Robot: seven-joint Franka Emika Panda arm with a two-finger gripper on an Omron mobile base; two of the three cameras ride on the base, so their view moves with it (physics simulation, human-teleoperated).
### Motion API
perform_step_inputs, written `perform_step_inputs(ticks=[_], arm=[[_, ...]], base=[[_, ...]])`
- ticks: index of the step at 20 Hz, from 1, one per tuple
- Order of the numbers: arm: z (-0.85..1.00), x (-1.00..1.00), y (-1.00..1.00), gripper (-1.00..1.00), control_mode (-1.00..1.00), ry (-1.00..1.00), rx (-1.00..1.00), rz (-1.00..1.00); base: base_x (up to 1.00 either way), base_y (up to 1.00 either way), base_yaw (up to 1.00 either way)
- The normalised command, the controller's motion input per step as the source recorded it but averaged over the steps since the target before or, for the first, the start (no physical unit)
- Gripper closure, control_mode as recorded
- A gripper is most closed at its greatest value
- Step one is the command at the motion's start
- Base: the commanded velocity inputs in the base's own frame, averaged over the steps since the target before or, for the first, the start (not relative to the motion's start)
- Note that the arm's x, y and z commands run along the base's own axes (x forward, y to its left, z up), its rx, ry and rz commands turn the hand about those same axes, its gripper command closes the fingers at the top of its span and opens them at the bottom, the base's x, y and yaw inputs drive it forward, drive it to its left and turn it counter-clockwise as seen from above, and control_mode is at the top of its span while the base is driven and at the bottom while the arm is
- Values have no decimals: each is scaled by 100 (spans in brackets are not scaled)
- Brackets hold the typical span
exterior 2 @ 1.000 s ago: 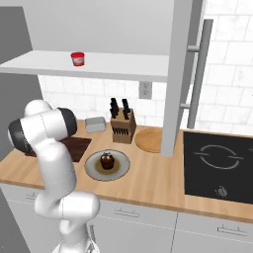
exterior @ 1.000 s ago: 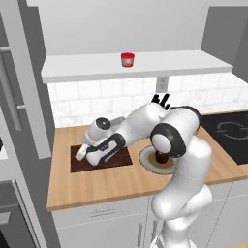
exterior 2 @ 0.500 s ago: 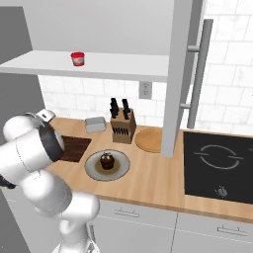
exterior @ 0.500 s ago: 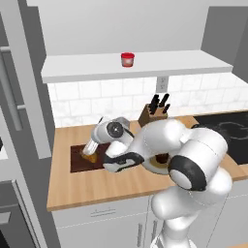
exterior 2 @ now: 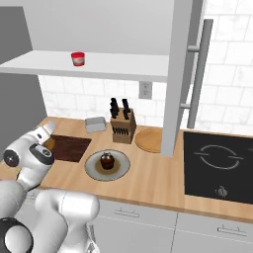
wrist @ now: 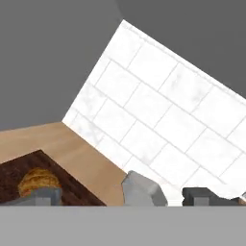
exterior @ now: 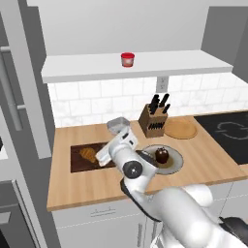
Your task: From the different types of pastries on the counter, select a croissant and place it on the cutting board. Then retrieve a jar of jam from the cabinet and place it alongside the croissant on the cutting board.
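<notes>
Resting on the cutting board [exterior: 82, 160], the croissant [exterior: 88, 154] was seen near the board's left part, with the gripper [exterior: 103, 157] just beside it and apart from it. In the hand view the croissant [wrist: 38, 180] lay low at the left on the dark board [wrist: 19, 168], and the two finger tips rose at the bottom edge with a wide gap between them and nothing held, so the jaws were taken to be released. The first half of the task was judged done.

The jar of jam [exterior: 127, 59] stood upright on the cabinet [exterior: 145, 68] ledge, well above the table [exterior: 97, 189] and well apart from the hand; it was also seen from the right side [exterior 2: 77, 59]. The jar was judged to be stiff, smooth and rather slippery, of modest weight, and breakable if dropped. A hold across its round body, about the paler middle band and below the lid, was judged best, with the jar kept upright. The cupcake [exterior: 162, 155] sat on its grey plate [exterior: 177, 160], untouched.
</notes>
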Motion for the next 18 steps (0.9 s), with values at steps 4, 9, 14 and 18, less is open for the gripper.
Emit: perform_step_inputs(ticks=[4,9,14,18], arm=[[80,-51,-46,-100,-100,-8,18,-39],[95,-28,-45,-100,-100,0,20,-36],[97,-26,-56,-100,-100,0,21,-28],[84,-33,-64,-100,-100,0,21,-17]], base=[[0,0,0],[0,0,0],[0,0,0],[0,0,0]])
